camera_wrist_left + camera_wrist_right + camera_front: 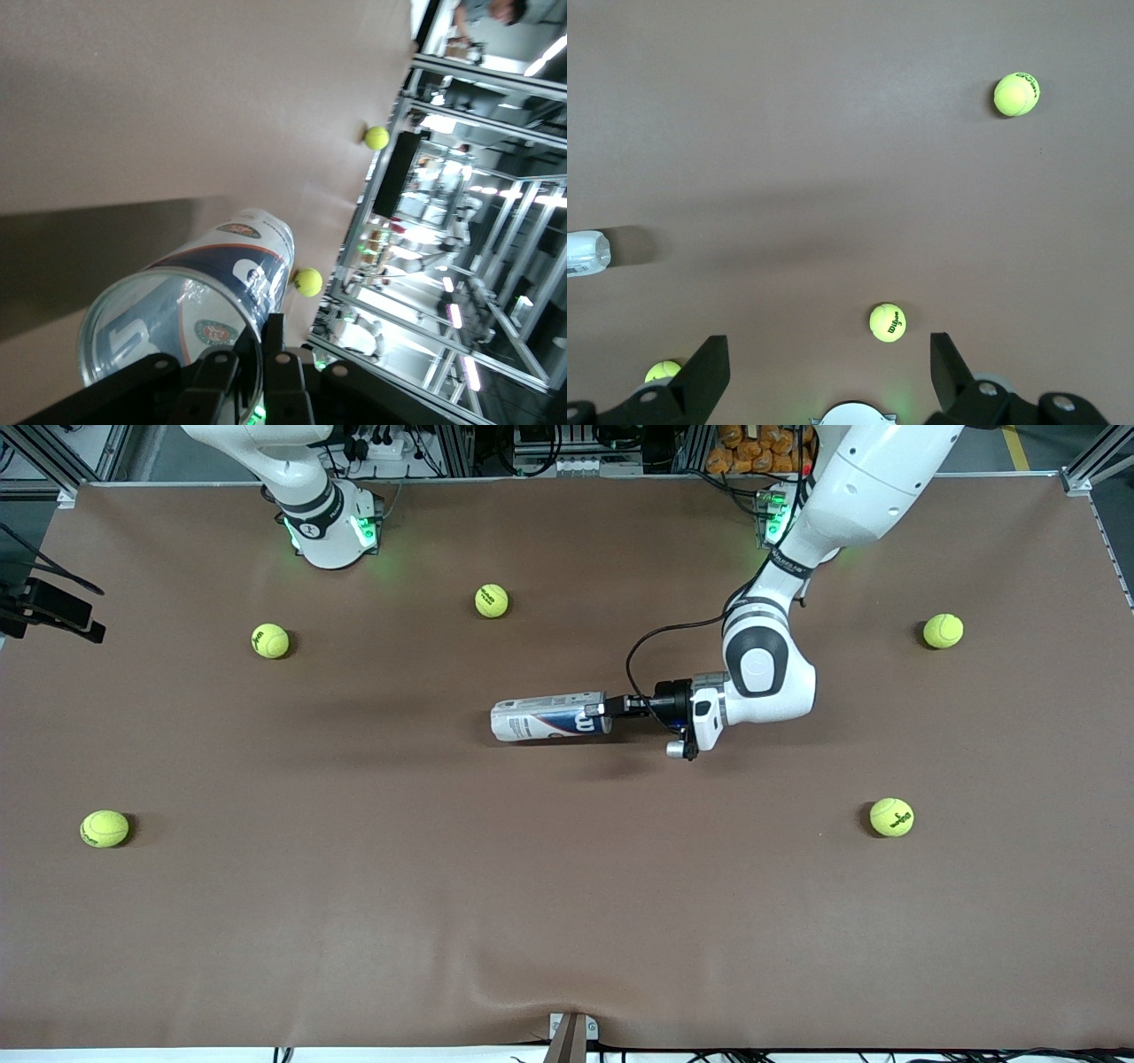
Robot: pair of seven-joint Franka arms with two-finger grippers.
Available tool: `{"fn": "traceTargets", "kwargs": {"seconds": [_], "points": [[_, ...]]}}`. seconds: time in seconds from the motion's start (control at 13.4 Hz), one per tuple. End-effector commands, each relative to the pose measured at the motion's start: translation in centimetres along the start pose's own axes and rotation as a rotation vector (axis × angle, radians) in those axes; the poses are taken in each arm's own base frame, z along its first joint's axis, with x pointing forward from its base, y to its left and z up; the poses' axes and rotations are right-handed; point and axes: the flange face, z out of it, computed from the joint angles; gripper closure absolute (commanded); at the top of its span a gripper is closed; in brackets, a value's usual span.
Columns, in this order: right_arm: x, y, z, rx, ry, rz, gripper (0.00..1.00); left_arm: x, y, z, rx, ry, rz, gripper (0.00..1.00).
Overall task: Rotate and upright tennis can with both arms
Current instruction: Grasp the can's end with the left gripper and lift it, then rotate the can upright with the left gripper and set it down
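The tennis can (549, 717) is on its side near the middle of the table, clear and white with a navy band. Its length runs along the table, with the open mouth toward the left arm's end. My left gripper (595, 708) is shut on the rim of that mouth. In the left wrist view one finger sits inside the can (190, 310) and one outside, with the gripper (259, 341) pinching the clear wall. My right gripper (830, 359) hangs open and holding nothing, high over the table by its own base. The can's closed end (585, 252) shows at the edge of the right wrist view.
Several yellow-green tennis balls lie scattered on the brown table: one (492, 600) farther from the camera than the can, one (270, 640) by the right arm's base, one (891, 817) nearer the camera toward the left arm's end. The right arm's base (332, 531) glows green.
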Motion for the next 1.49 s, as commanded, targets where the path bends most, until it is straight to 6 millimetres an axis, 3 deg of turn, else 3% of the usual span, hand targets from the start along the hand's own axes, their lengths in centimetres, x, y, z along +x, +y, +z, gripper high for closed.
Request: {"fn": "traceTargets", "kwargs": {"seconds": [0.0, 0.45, 0.67, 0.9, 1.27, 1.42], "points": [[-0.2, -0.3, 0.0, -0.008, -0.003, -0.001, 0.0, -0.1, 3.4, -0.2, 0.059, 0.0, -0.018, 1.0], [-0.2, -0.6, 0.1, -0.008, -0.005, -0.007, 0.0, 0.5, 9.8, -0.9, 0.313, -0.02, -0.035, 1.0], [-0.2, -0.7, 0.0, -0.01, -0.003, -0.01, 0.0, -0.5, 13.2, -0.5, 0.427, 0.01, -0.056, 1.0], [-0.3, -0.7, -0.1, -0.01, -0.003, -0.01, 0.0, -2.6, 17.9, 0.6, 0.594, 0.097, -0.059, 1.0], [-0.3, -0.6, 0.2, -0.009, -0.012, -0.007, 0.0, -6.6, 22.9, 3.6, 0.824, 0.203, -0.051, 1.0], [-0.3, -0.6, 0.1, -0.008, -0.008, -0.005, 0.0, -9.5, 24.6, 5.6, 0.935, 0.248, -0.038, 1.0]]}}
